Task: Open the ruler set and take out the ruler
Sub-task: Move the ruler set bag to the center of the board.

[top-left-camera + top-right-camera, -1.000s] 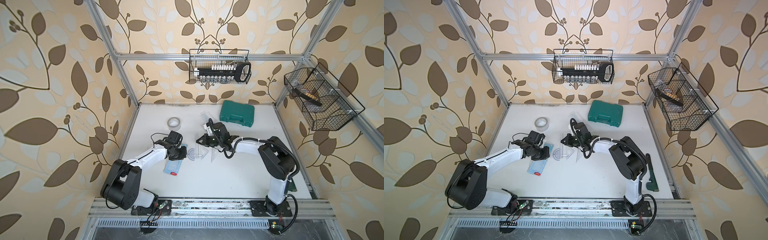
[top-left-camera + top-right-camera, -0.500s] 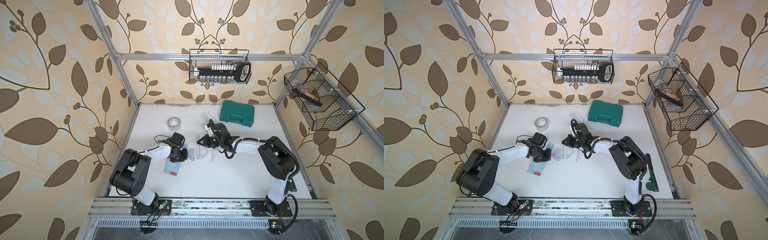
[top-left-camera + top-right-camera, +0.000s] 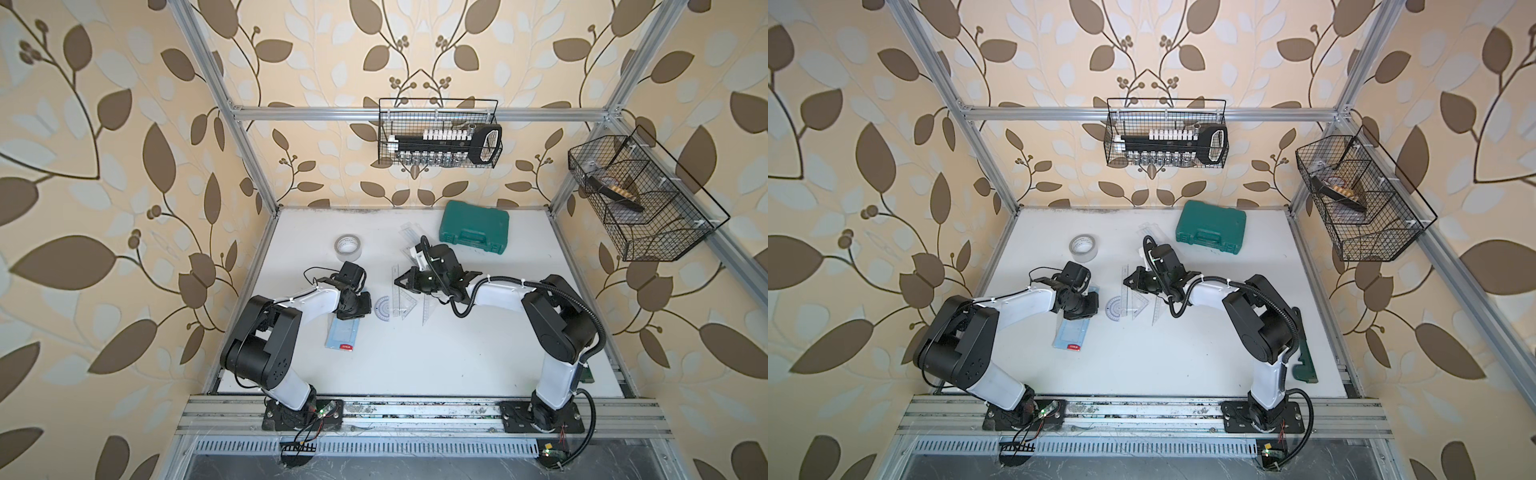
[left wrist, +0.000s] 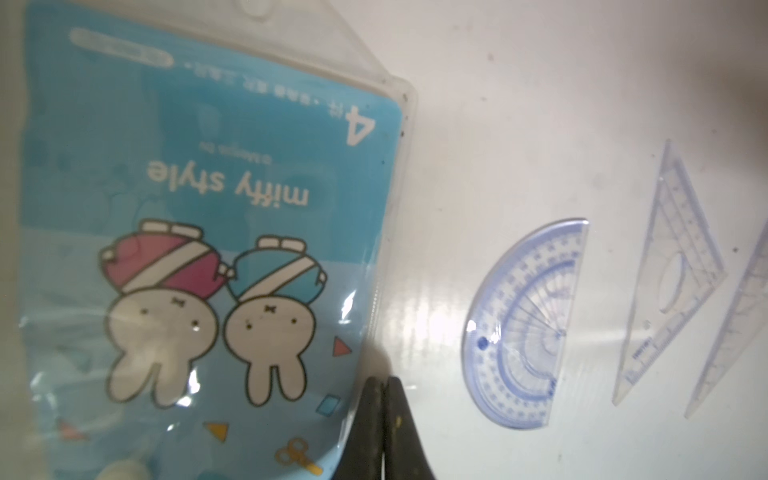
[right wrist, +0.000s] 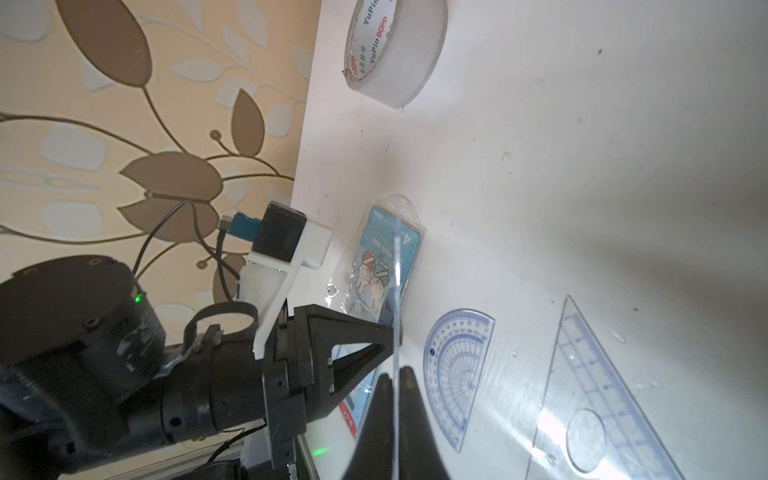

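The right hand [image 5: 395, 380] is clenched on the ruler [image 3: 395, 275]. From its own wrist camera the clear strip shows edge-on as a thin line running out from between the fingertips. In a top view the ruler is near the centre of the frame, held up crosswise to the hand. It is gripped partway along its length, probably so that the thin plastic neither sags nor swings. It is off the table [image 3: 436, 365].

The left hand [image 4: 382, 388] is at centre-left in the top views. It is also closed, with its tips together at the clear side edge of the blue ruler set pouch [image 4: 208, 249]. Whether that edge is pinched between them or only pressed down is not clear. Either would keep the light pouch from sliding while its contents are drawn out.

Between the two hands lie the protractor [image 4: 528, 324] and, just beside it, the set squares [image 4: 673, 270], all flat and clear of the pouch. With the ruler in the right hand's grip and outside the pouch, the task looks close to done.

The tape roll [image 5: 395, 50] and the green case [image 3: 473, 228] sit towards the back of the table, well apart from the work.
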Action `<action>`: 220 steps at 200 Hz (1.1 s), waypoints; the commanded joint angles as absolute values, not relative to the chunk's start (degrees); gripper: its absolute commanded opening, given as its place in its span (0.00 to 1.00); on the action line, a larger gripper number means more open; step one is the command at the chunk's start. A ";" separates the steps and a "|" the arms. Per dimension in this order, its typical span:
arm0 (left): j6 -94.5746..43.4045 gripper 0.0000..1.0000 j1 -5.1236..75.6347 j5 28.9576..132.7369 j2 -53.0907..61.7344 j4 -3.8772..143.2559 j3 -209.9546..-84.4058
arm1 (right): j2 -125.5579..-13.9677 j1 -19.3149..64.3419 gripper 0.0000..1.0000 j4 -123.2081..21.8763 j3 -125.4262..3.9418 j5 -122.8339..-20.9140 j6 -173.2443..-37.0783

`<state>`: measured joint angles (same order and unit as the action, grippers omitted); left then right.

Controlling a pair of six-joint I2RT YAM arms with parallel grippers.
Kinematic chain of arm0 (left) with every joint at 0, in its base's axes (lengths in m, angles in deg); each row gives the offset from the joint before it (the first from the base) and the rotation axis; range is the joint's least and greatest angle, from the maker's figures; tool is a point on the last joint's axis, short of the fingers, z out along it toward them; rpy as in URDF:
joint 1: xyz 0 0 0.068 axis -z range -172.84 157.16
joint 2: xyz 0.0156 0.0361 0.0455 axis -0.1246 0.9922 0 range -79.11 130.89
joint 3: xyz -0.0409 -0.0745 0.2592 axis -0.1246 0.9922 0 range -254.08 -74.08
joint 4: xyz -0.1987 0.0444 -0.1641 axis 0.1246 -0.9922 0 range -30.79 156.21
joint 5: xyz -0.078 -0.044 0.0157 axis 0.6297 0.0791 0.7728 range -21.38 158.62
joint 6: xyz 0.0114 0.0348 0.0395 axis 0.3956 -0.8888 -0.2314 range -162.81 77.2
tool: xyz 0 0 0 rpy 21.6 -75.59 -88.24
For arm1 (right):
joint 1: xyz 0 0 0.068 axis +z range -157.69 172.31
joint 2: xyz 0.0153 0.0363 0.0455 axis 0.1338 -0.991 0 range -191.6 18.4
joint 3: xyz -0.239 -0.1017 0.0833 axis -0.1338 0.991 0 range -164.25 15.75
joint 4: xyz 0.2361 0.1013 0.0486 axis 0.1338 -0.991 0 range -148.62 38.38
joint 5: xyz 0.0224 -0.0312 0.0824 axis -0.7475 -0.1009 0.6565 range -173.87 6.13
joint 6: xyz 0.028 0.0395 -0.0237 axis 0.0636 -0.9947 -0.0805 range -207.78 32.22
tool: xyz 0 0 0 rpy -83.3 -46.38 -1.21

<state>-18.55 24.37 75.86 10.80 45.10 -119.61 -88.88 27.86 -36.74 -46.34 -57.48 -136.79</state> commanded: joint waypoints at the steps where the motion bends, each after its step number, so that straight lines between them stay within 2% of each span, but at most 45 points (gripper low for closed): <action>1: -16.01 0.07 22.01 70.33 9.31 38.49 -117.96 | -87.36 27.72 0.00 -36.39 -45.78 -57.25 -136.35; 30: -13.65 0.07 18.05 68.53 11.43 32.64 -119.60 | -86.99 27.66 0.00 -36.51 -46.04 -56.89 -136.36; 56: -11.38 0.02 16.65 65.25 11.52 29.48 -119.53 | -87.50 27.64 0.00 -37.03 -46.89 -56.45 -136.34; 117: -6.76 0.00 15.69 57.08 -4.00 25.93 -115.22 | -93.68 30.38 0.00 -37.78 -52.82 -55.13 -136.18; 170: -7.39 0.00 15.69 56.85 -8.21 23.32 -118.35 | -100.90 34.52 0.00 -37.04 -59.61 -54.01 -139.15; 220: -6.78 0.18 15.69 61.80 -13.04 26.26 -118.29 | -108.23 35.87 0.00 -35.30 -64.58 -52.28 -142.21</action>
